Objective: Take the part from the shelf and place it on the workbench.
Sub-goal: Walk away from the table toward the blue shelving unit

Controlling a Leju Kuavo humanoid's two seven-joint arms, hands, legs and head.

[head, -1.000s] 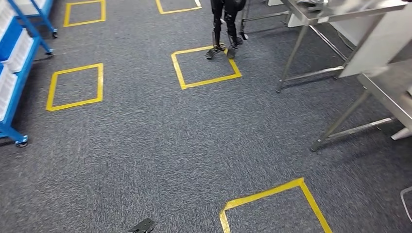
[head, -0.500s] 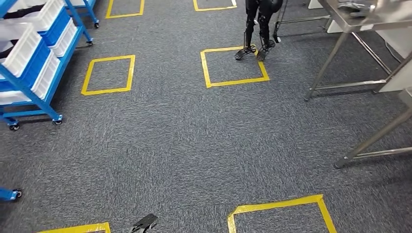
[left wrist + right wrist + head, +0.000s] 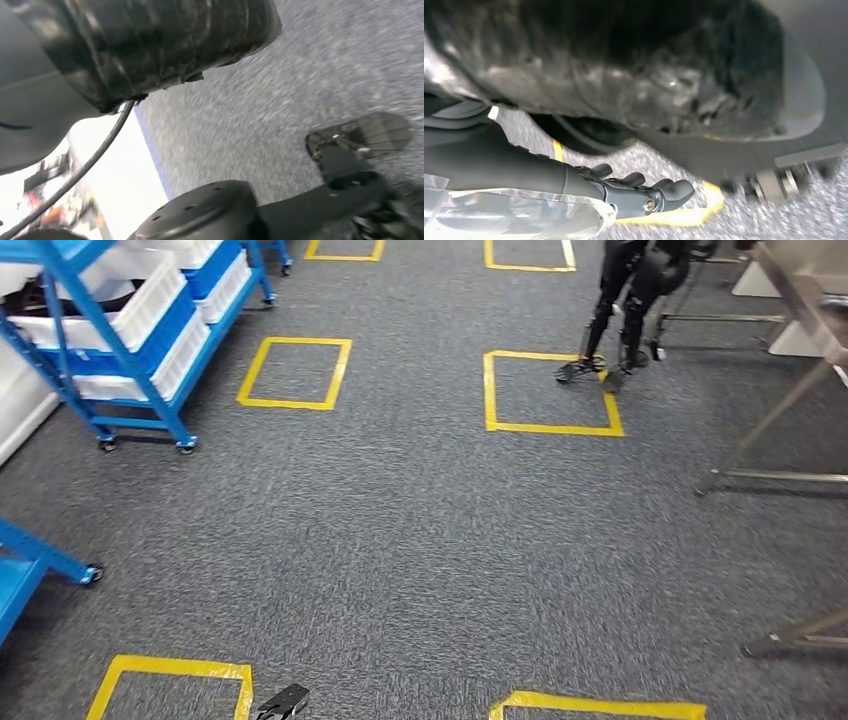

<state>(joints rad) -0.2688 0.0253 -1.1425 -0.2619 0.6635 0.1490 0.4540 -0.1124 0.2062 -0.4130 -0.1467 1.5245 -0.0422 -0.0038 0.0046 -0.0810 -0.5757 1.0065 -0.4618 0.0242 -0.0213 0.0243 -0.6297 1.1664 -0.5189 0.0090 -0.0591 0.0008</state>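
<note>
I see blue shelf (image 3: 130, 335) far left, table (image 3: 800, 300) far right; right robot hand (image 3: 639, 192) fingers spread, empty; left robot hand state unclear.

- The right hand (image 3: 644, 195) hangs low beside the body in the right wrist view, its dark fingers (image 3: 674, 190) lying close together, slightly curled, with nothing in them.
- The left wrist view is blurred; the left hand's state cannot be told.
</note>
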